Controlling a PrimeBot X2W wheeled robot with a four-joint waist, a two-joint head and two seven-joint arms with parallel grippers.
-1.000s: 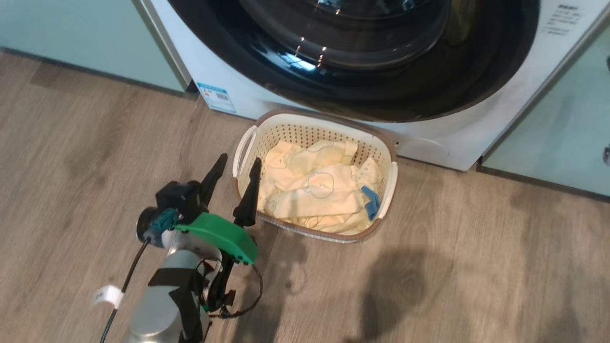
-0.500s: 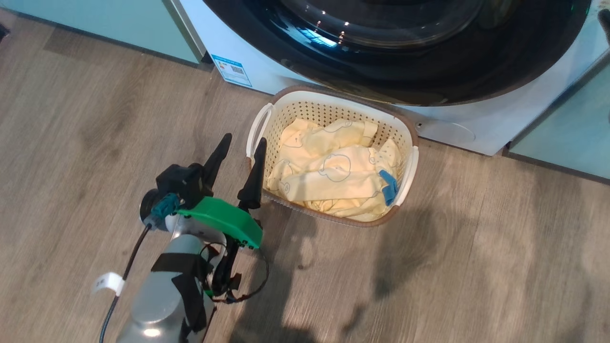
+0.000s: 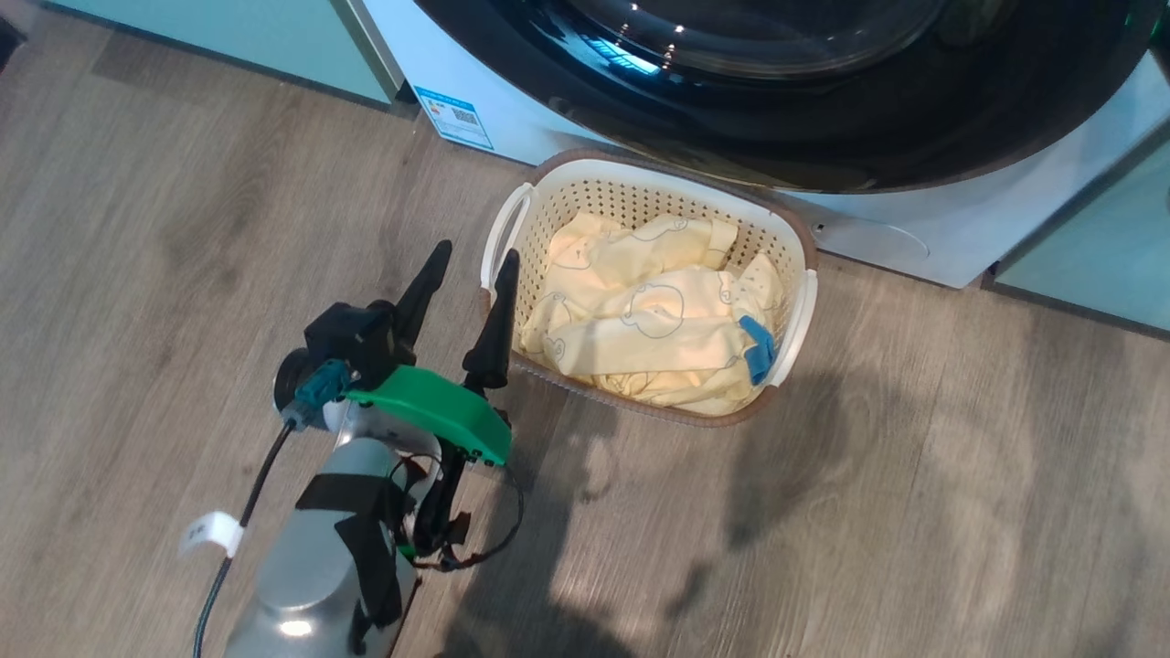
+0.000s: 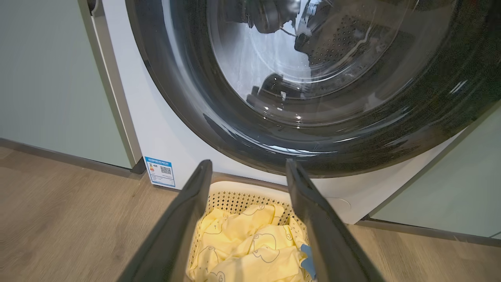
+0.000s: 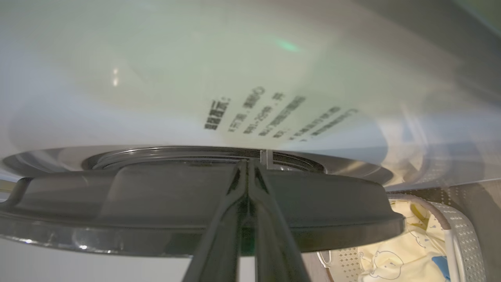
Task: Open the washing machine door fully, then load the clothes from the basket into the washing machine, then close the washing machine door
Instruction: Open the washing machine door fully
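our left pincer hangs released just left of the basket, which sits on the floor below the washing machine door, clothes heaped inside. our right pincer is clenched empty at that door's rim.

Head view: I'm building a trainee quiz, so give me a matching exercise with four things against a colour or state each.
Things:
1 clothes
2 basket
3 left pincer
4 door

Colour or state:
a open
b glossy black rim
c pale yellow
d cream, perforated

Pairs: 1-c, 2-d, 3-a, 4-b
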